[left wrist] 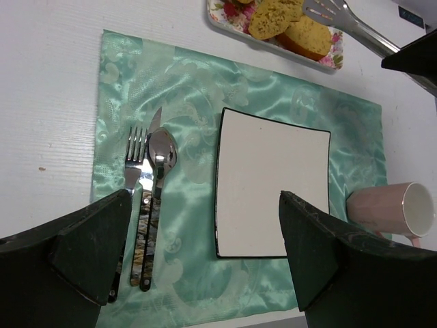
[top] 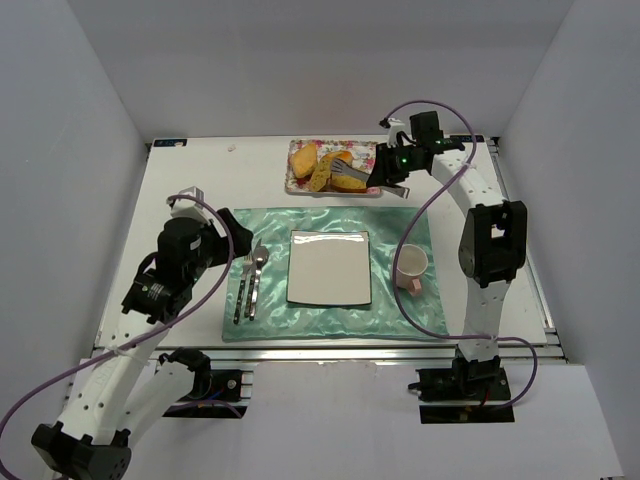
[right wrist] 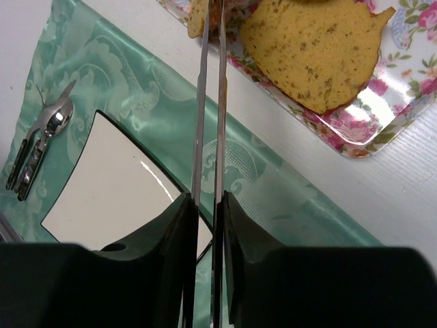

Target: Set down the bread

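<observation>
Several yellow bread slices (top: 326, 170) lie on a floral tray (top: 292, 186) at the back of the table. My right gripper (top: 385, 176) is shut on metal tongs (top: 347, 172) whose head sits over the bread. In the right wrist view my right gripper (right wrist: 208, 201) presses the two tong arms (right wrist: 203, 102) close together; they run up past a large slice (right wrist: 314, 48) towards a smaller slice (right wrist: 196, 17), and their tips leave the frame. A white square plate (top: 329, 267) rests on the green placemat (top: 270, 322). My left gripper (left wrist: 205, 253) hangs open above the mat's left edge.
A fork, knife and spoon (top: 250, 275) lie left of the plate on the mat. A pink cup (top: 411, 266) stands to the plate's right. White walls close in the table on three sides.
</observation>
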Tool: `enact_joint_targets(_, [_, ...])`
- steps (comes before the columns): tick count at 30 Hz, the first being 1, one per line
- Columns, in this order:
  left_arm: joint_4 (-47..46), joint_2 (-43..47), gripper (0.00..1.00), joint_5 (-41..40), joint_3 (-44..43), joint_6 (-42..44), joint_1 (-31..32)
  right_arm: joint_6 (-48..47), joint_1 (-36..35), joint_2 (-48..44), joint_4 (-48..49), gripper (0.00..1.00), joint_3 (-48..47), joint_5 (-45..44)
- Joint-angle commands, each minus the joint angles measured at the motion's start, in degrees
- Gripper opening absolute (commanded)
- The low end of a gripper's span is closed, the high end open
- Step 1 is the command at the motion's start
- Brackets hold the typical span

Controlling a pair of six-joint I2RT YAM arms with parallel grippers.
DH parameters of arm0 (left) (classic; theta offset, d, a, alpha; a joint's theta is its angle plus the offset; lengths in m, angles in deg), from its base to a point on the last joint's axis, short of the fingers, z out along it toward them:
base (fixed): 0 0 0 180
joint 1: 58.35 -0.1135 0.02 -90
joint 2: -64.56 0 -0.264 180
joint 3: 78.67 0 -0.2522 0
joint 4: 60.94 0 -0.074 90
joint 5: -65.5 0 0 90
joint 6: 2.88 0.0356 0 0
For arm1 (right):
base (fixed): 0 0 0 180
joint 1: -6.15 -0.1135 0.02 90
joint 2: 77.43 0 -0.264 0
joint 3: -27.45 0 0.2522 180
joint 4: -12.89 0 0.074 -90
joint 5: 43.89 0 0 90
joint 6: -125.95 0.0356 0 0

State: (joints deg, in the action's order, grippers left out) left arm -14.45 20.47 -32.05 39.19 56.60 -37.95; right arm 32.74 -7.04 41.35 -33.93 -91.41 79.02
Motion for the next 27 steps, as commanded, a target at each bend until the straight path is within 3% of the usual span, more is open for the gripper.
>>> enact_joint_targets(1, [0.32, 1.82, 0.98, -0.80, -1.10, -0.94, -0.28, 0.30, -0.34, -0.04, 2.12, 0.27, -2.66, 1.28])
enact_joint_targets(6, [0.58, 2.08, 0.98, -1.06, -1.45, -0.85, -0.28, -0.23, -0.26, -2.41, 1.68, 0.16, -1.60, 1.37])
enact_joint_targets(13, [-0.12, 2.08, 0.98, -1.06, -1.02, -0.77, -0.28, -3.91, 0.62, -11.63, -1.57, 0.13, 1.99, 7.60])
enact_joint_targets(27, [-2.67, 0.42, 0.98, 0.17, -0.22, 0.02, -0.28, -15.34, -0.52, -36.33, -7.37, 0.12, 28.96, 14.82])
